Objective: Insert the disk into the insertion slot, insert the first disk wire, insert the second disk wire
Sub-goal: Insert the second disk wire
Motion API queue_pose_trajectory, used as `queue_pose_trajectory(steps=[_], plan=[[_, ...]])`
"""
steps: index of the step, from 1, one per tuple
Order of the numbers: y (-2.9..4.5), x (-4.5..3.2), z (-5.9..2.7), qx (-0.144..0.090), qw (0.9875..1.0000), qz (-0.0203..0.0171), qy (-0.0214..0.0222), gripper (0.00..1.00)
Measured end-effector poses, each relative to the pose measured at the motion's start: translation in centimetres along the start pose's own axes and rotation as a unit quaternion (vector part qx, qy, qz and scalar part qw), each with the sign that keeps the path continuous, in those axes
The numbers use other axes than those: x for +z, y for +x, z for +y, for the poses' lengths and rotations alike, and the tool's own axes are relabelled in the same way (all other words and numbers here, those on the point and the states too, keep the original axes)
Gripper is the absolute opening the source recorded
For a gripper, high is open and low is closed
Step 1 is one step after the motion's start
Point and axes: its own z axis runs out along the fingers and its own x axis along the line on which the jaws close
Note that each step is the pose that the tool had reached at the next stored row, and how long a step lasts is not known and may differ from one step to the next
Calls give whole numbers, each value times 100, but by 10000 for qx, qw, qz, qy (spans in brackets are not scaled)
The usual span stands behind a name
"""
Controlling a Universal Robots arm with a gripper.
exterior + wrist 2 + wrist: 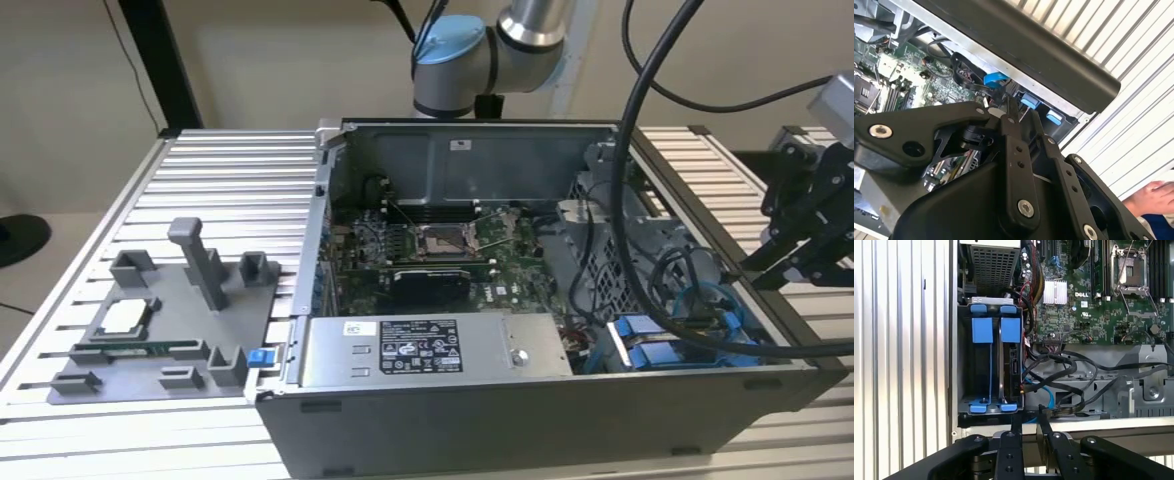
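The insertion slot (979, 370) is a bay with blue rails and tabs at a corner of the open computer case (534, 420); in the exterior view the insertion slot (654, 345) sits at the case's front right. The disk (1014, 362) stands edge-on inside it, in its blue carrier. A blue wire (1046, 390) and black wires (1074, 365) lie loose beside the bay, their ends close to the disk. My gripper (1029, 420) hovers just outside the case wall by the bay, open with a narrow gap and nothing in it. It shows as the gripper (774, 270) and the gripper (1020, 112) too.
A grey labelled power-supply box (414, 350) lies next to the bay, the motherboard (441, 250) behind it. A grey fixture plate (160, 320) with small parts rests on the slatted table (227, 170) at the exterior view's left. A person's hand (1149, 197) is near the table.
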Motion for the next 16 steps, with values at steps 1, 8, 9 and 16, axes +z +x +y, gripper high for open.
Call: queue_pose_trajectory(steps=[1,8,9,16], plan=[[-12,12,-1,-1,10000,0,0,100],[-138,91,1,-1,10000,-1,0,100],[-137,103,-1,-1,10000,-1,0,100],[-131,150,-5,-5,10000,-34,-1,100]])
